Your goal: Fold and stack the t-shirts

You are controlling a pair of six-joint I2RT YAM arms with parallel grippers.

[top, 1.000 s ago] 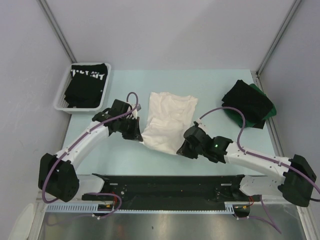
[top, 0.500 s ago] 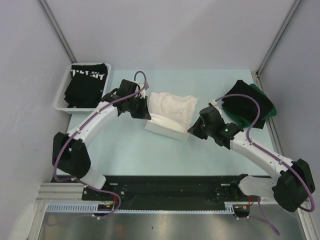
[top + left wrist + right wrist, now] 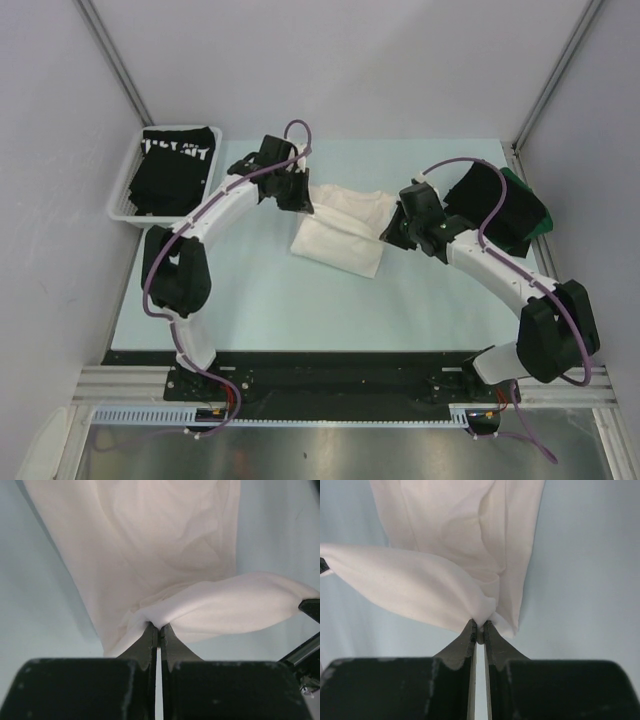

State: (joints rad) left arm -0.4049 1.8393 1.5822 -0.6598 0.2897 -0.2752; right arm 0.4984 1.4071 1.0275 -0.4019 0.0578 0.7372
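Your white t-shirt point(image 3: 338, 240) lies in the middle of the top view on the pale table point(image 3: 250, 300), partly doubled over itself. Both pairs of jaws hold it. The left jaws are pinched closed on its upper left corner. In the left wrist view the cloth bunches right at the tips, one fold sweeps off to the right of the frame, and the rest spreads toward the top. The right jaws are closed just as narrowly on the shirt's right edge. In the right wrist view the cloth is nipped between the tips at lower centre, with a fold stretching to the left edge of the frame.

At the upper right of the top view, a black tee point(image 3: 490, 200) rests on a dark green one point(image 3: 537, 215), just behind your right arm. At the upper left, the black tee with white lettering point(image 3: 172, 170) sits inside the white basket point(image 3: 118, 195), apart from both jaws.
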